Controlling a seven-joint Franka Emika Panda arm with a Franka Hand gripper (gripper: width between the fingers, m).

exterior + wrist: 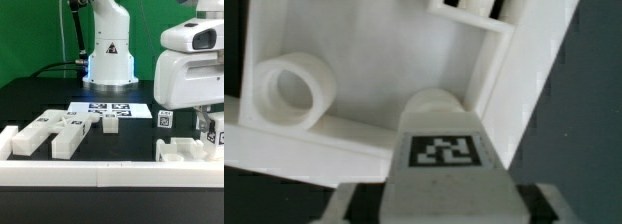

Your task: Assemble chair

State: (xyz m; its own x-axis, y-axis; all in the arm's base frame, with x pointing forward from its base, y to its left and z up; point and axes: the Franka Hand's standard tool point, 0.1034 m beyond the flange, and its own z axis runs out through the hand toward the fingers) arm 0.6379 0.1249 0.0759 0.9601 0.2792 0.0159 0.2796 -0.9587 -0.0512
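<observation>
Chunky white chair pieces lie on the black table. My gripper [208, 127] hangs low at the exterior view's right and is shut on a narrow white chair piece [212, 136] bearing a square tag. In the wrist view this tagged piece [445, 150] sits between my two fingers [352, 203], and my gripper [441, 208] clamps its sides. Right below and behind it lies a wide white chair part [384, 70] with a round socket [292, 90] and raised ribs. That part shows as a low blocky piece [183, 152] near the front rail.
Another small tagged piece [165, 120] stands just left of my gripper. Several loose white chair pieces [70, 135] lie at the exterior view's left. The marker board [128, 105] lies mid-table before the arm's base [108, 60]. A white rail [100, 178] borders the front.
</observation>
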